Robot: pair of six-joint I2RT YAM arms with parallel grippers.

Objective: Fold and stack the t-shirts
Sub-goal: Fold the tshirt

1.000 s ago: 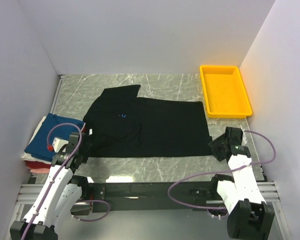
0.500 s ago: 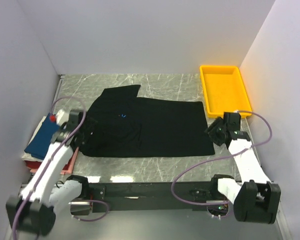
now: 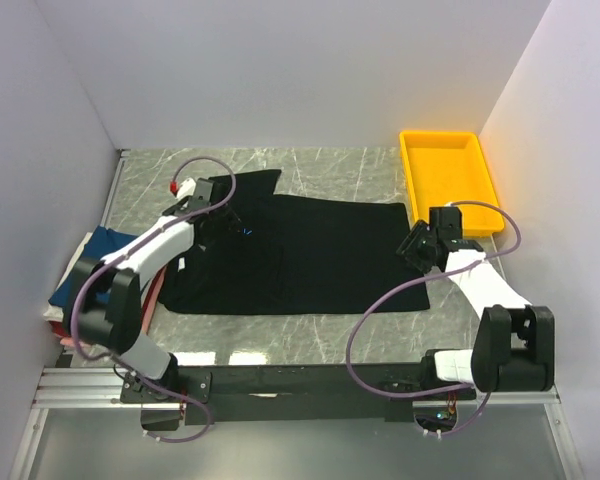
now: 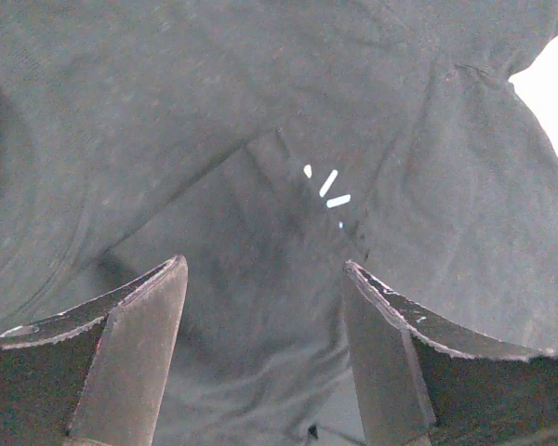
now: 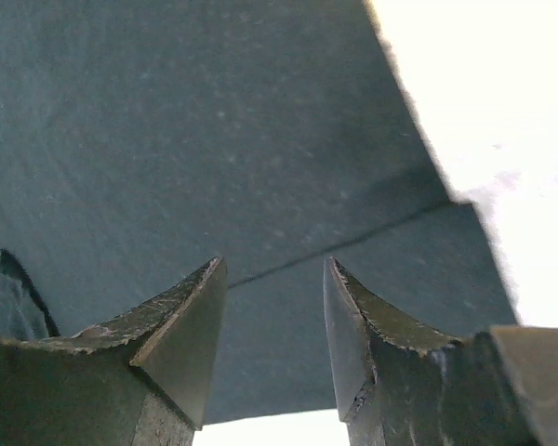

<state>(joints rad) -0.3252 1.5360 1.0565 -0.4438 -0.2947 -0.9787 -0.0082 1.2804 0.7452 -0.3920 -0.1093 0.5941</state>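
A black t-shirt (image 3: pixel 300 255) lies spread on the marble table, its small blue dashed print (image 3: pixel 246 233) showing; the print also shows in the left wrist view (image 4: pixel 327 183). My left gripper (image 3: pixel 218 212) is open over the shirt's upper left part near the collar, fingers (image 4: pixel 139 344) apart above the cloth (image 4: pixel 260 139). My right gripper (image 3: pixel 412 248) is open over the shirt's right edge, a hem line (image 5: pixel 353 243) running between its fingers (image 5: pixel 191 325). Folded navy-blue (image 3: pixel 90 262), red and pink shirts are stacked at the table's left edge.
A yellow plastic tray (image 3: pixel 448 180) stands at the back right, close behind the right arm. White walls close in on the left, back and right. The metal rail with the arm bases (image 3: pixel 300 380) runs along the near edge.
Both arms have moved further back over the shirt: the left gripper to the collar area at the upper left, the right gripper along the shirt's right edge.
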